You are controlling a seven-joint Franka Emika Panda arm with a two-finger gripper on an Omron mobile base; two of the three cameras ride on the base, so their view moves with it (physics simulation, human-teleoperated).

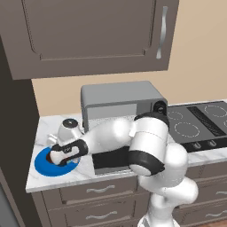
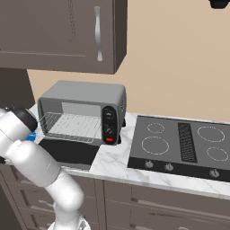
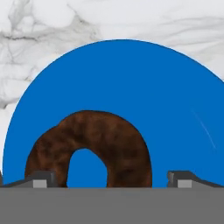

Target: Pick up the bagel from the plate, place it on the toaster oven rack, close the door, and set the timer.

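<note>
Bagel [image 3: 105, 144] on plate [image 3: 144, 87] — between gripper [image 3: 109, 178] fingertips, spread wide

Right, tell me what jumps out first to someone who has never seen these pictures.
The bright blue plate on the marble counter, at its left end, catches the eye first, with the dark brown bagel lying on it. The white arm stretches over it, its gripper down at the bagel with jaws spread to either side. Behind stands the grey toaster oven, its door folded down and the wire rack bare.
</note>
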